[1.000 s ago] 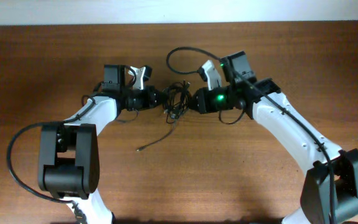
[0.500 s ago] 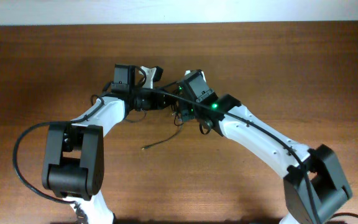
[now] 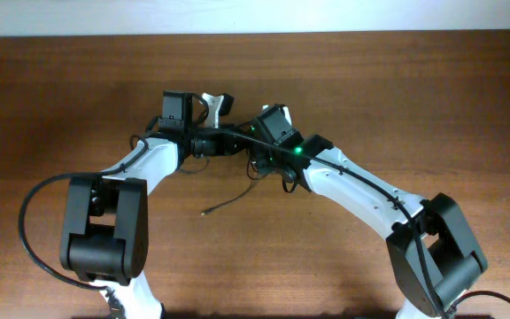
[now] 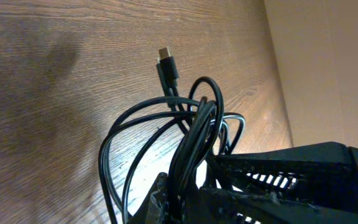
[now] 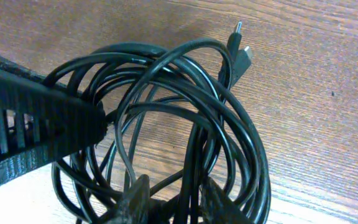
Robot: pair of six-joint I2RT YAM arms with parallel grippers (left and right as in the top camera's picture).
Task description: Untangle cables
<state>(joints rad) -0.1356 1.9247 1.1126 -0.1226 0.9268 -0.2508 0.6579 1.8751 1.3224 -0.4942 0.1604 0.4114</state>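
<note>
The cables [image 3: 253, 167] are thin black cords bunched in a tangle at the table's middle back, with one loose end [image 3: 207, 211] trailing to the front left. My left gripper [image 3: 231, 142] reaches in from the left, and my right gripper [image 3: 258, 152] sits right against it over the bundle. In the left wrist view the cables [image 4: 166, 124] form loops with a plug [image 4: 165, 53] lying on the wood, and strands run down into my left gripper [image 4: 185, 202]. In the right wrist view coiled cables [image 5: 185, 118] with plugs [image 5: 241, 55] have strands between my right gripper's open fingers [image 5: 178, 202].
The brown wooden table [image 3: 397, 97] ends at a pale wall along the back. The right gripper's black body [image 4: 291, 180] crowds the left wrist view. The left gripper's black body [image 5: 30, 130] crowds the right wrist view.
A second ago my right gripper was to the right of the bundle, with a cable loop arching behind it. It has swung left over the tangle, close to my left gripper. The loop is gone.
</note>
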